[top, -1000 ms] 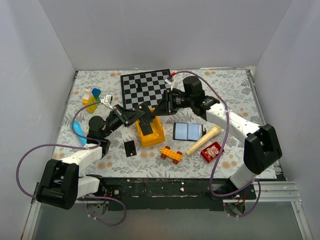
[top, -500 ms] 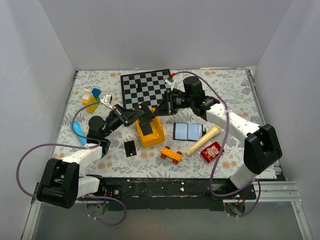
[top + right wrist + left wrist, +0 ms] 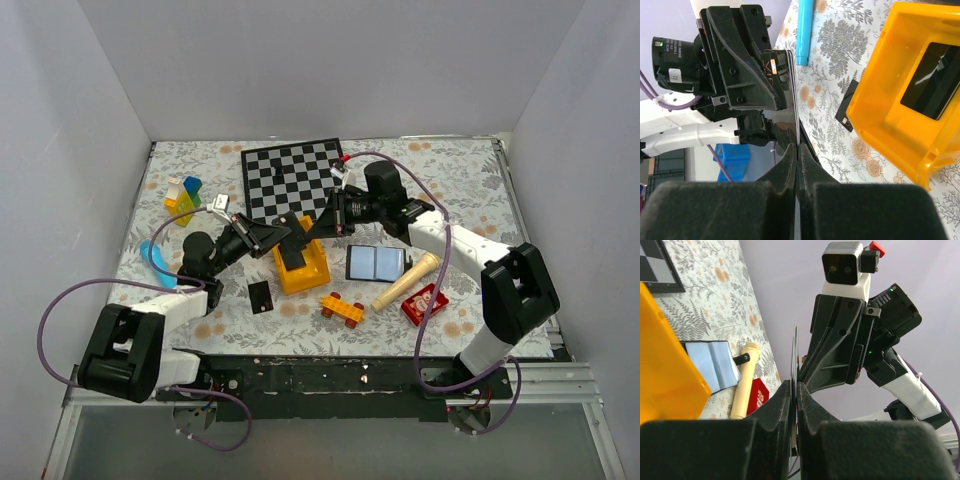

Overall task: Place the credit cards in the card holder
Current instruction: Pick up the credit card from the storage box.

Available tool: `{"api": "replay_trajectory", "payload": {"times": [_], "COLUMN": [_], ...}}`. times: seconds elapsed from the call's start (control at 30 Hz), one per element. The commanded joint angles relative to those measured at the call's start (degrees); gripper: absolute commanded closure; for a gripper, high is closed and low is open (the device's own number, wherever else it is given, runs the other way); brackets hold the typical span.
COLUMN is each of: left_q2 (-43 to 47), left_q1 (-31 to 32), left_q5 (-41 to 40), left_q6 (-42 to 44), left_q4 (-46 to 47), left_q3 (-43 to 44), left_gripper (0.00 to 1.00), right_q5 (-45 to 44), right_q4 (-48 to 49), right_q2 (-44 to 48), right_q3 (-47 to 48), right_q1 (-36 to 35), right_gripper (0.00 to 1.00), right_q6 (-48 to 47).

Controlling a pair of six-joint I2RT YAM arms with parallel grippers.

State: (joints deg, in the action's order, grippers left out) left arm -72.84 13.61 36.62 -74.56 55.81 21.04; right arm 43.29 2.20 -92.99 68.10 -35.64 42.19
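Note:
One credit card (image 3: 291,222) is held roughly flat above the yellow bin (image 3: 318,268), pinched from both sides. My left gripper (image 3: 272,233) is shut on its left end; in the left wrist view the card (image 3: 795,347) shows between the closed fingers of that gripper (image 3: 795,385). My right gripper (image 3: 320,217) is shut on the opposite end, and the card's edge (image 3: 794,85) sticks out from the gripper (image 3: 798,147). A second card (image 3: 293,256) lies in the bin and a third card (image 3: 260,296) on the cloth. The card holder (image 3: 375,262) lies open, blue-grey side up.
A chessboard (image 3: 290,172) lies behind the grippers. A wooden pestle (image 3: 407,280), a red block (image 3: 424,303) and a yellow toy brick (image 3: 342,308) sit near the card holder. A blue pen (image 3: 157,262) and coloured blocks (image 3: 183,195) are at the left.
My right gripper has closed onto the card that the left gripper was holding. Both arms have shifted slightly.

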Motion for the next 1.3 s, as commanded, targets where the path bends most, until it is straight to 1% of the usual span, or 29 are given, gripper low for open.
{"api": "replay_trajectory", "payload": {"times": [0.0,0.17,0.37,0.53,0.7,0.8,1.0,1.2,1.27], "left_q2": [-2.21,-8.18,-13.99,-13.91,-11.89,-11.62,-12.24,-12.50,-12.24], "left_q1": [-0.16,-0.16,-0.33,-0.51,-0.51,-0.69,-1.13,-1.21,-1.21], "left_q5": [-1.29,-0.67,0.29,-0.06,-0.58,-1.20,-1.29,-1.29,-1.20], "left_q6": [3.37,3.29,3.55,5.74,8.12,9.17,9.79,9.70,9.96], "left_q4": [0.79,4.47,8.26,5.28,1.24,-0.17,-1.14,-1.67,-2.28], "left_q3": [-0.73,-0.38,0.67,1.29,1.20,0.85,0.41,0.67,0.93], "left_gripper": [0.99,1.00,1.00,0.99,0.92,0.86,0.76,0.63,0.61], "right_q5": [-0.05,0.66,-0.31,-0.66,-1.19,-1.28,-1.36,-1.54,-1.71], "right_q4": [4.21,8.69,9.32,9.40,9.84,10.11,9.85,8.44,7.91], "right_q2": [-2.01,-4.65,-6.50,-6.94,-7.03,-7.29,-7.12,-6.15,-5.63], "right_q3": [-0.86,-1.12,-0.60,-1.12,-2.00,-2.35,-2.79,-2.97,-3.14], "right_q1": [-0.31,-0.13,0.04,0.39,1.09,1.45,2.33,3.12,3.29], "right_gripper": [0.99,0.99,0.99,0.99,0.99,0.99,0.99,0.99,0.99], "right_q6": [-0.88,-0.18,-0.45,-0.62,-0.27,-0.18,-0.44,-1.59,-1.85]}}
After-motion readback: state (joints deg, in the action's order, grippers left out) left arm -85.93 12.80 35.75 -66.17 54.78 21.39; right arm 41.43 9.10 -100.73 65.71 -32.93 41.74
